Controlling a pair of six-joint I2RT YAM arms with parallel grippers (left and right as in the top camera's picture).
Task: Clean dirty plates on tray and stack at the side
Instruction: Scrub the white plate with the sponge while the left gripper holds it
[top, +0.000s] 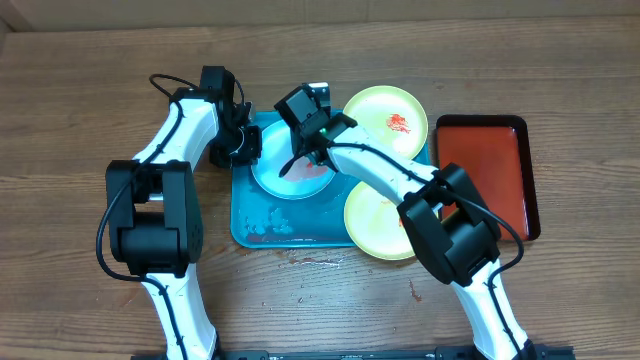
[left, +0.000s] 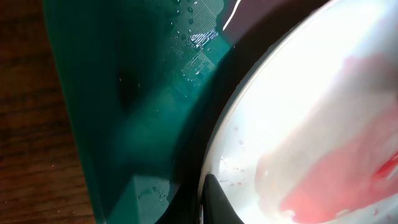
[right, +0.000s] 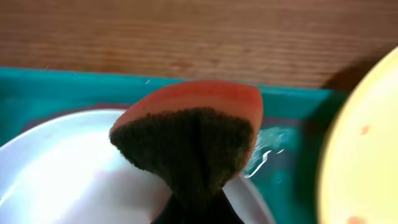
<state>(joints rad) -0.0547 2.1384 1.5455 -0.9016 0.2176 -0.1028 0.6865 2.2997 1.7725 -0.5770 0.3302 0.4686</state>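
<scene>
Scrubbing the pale plate (top: 275, 178), 12 o'clock on the blue tray (top: 250, 228). Squeezing a sponge (right: 193, 130) with right gripper (top: 300, 160), pinching rim at 9 o'clock with left gripper (top: 243, 148). Next, likely: rub off red smear (left: 336, 186).

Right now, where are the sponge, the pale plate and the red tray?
sponge (right: 189, 134), right wrist view, its dark scouring face.
pale plate (top: 273, 180), overhead view, its bare left part.
red tray (top: 490, 160), overhead view, its bare floor.
</scene>
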